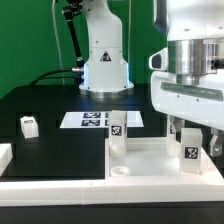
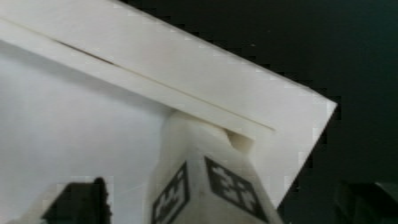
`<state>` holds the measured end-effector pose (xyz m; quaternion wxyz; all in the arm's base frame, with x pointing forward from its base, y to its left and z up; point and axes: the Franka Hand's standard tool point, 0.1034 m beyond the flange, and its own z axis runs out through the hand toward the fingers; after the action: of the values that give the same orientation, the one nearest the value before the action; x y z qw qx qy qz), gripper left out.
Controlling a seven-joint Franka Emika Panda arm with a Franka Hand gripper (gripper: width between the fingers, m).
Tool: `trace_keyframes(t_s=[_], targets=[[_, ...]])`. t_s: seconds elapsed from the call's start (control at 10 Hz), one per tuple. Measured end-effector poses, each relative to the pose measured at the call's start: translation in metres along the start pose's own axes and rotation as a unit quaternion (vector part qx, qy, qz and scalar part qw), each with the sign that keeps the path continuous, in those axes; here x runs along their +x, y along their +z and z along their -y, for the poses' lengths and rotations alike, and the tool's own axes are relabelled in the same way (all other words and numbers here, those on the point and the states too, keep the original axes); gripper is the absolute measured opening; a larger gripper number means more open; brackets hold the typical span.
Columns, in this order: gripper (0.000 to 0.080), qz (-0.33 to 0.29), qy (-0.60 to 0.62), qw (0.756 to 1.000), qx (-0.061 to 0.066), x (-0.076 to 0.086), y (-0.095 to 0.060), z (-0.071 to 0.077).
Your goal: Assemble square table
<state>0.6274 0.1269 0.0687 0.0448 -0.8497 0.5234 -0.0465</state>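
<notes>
Claw | I read it spread open astride a leg upright on the tabletop, gripping nothing | tabletop on black worktop, near edge | parts look light, rigid, slick plastic | I'd pinch legs across flat faces, mid-height

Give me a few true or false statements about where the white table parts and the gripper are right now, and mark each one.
1. Two white tagged block legs stand upright on the white plastic square tabletop, one toward the exterior view's left, one toward its right. True.
2. The gripper is clamped shut on the right-hand leg. False: its fingers stand apart on either side of that leg.
3. Another white block leg stands alone on the black table. True.
4. The marker board lies on top of the tabletop. False: it lies flat on the table behind it.
</notes>
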Motion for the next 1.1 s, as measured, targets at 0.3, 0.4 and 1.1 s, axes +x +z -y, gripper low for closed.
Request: trace_keyframes(t_s=[0.3,0.4,1.1], targets=[[0.0648,-0.003,-0.135,0.991,-0.004,0.002,-0.001,0.000],[0.0649,-0.007,-0.252,0.968,-0.009,0.006,-0.005,0.002],[0.0289,-0.008,-0.276,0.961,-0.004,0.016,-0.008,0.002]])
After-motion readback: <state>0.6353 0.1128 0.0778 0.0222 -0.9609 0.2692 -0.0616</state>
